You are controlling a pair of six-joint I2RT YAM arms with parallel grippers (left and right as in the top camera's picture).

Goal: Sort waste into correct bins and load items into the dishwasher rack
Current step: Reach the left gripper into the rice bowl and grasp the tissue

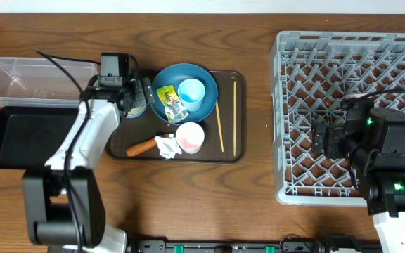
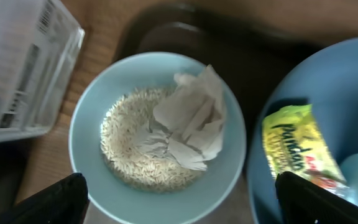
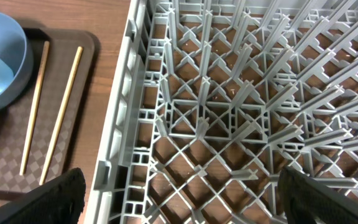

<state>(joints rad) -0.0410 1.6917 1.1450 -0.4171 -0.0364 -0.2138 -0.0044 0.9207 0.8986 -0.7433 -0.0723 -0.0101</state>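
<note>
My left gripper (image 1: 127, 98) (image 2: 179, 208) is open above the small light blue bowl (image 2: 157, 199), which holds loose white rice (image 2: 129, 155) and a crumpled white tissue (image 2: 191, 121). The large dark blue bowl (image 1: 167, 76) holds the yellow-green wrapper (image 1: 170, 102) (image 2: 297, 149) and the light blue cup (image 1: 192, 92). The pale pink cup (image 1: 190, 137), another white tissue (image 1: 166, 145) and the carrot (image 1: 143, 147) lie on the brown tray (image 1: 234, 151). Two chopsticks (image 1: 219, 126) (image 3: 35, 106) lie at its right. My right gripper (image 1: 329, 137) (image 3: 179, 202) is open over the grey rack (image 1: 278, 105) (image 3: 120, 124).
The clear tub (image 1: 27, 77) (image 2: 23, 68) stands at the far left, with the black tray (image 1: 27, 137) just in front of it. The left arm reaches over the black tray's right end. Bare wooden table lies between the brown tray and the rack.
</note>
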